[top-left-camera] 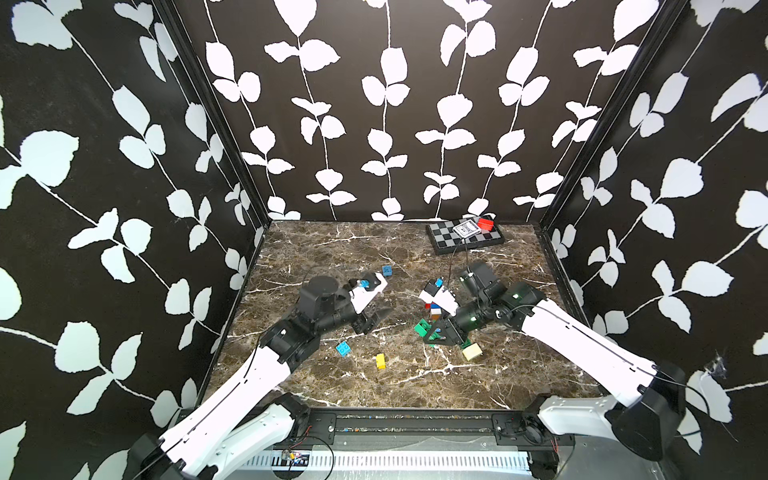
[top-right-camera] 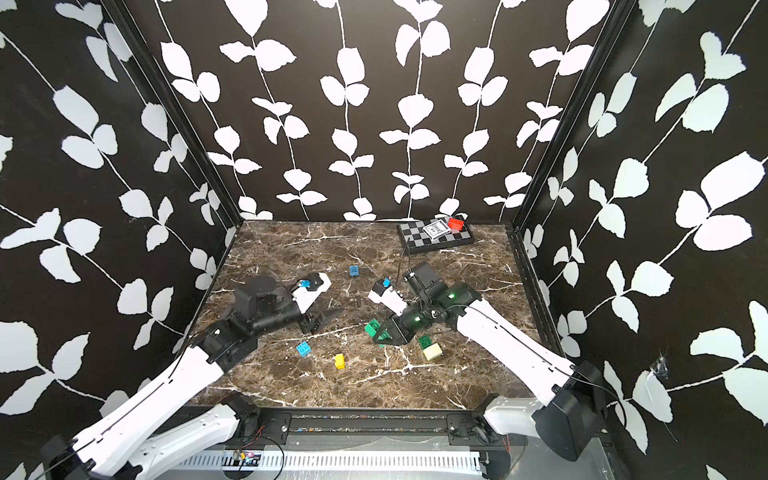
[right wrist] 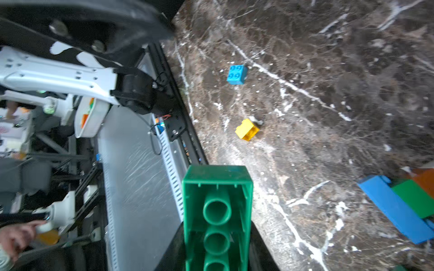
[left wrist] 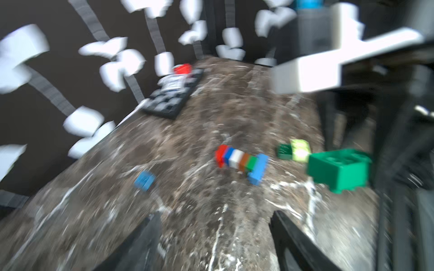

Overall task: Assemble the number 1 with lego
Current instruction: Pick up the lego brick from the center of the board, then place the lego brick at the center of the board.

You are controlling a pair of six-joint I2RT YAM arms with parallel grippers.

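Note:
My right gripper is shut on a green oblong lego brick, held well above the table right of centre with its hollow underside facing the wrist camera; both top views show this brick. Beside it lies a lego stack of red, blue, white, orange, green and blue bricks on its side, partly hidden behind the right wrist in a top view. My left gripper stands open and empty over bare table left of centre, pointing at the stack.
Loose bricks lie around: light blue, yellow, cream, small blue, and a small green one. A chessboard with a card box and red brick sits back right. Patterned walls enclose three sides.

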